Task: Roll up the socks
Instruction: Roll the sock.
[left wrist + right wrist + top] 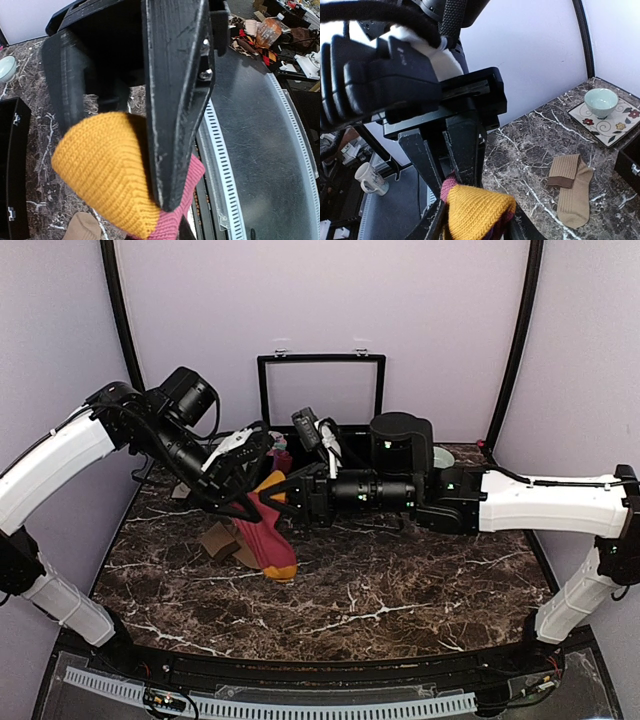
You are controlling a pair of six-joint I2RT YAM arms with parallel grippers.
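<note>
Top external view: the left claw is clamped on the red sock, which hangs from it with its lower end above the marble desk. The right claw meets it from the other side, its fingers flanking the sock's upper orange part; whether they press it I cannot tell. The tan socks lie flat on the desk nearby.
</note>
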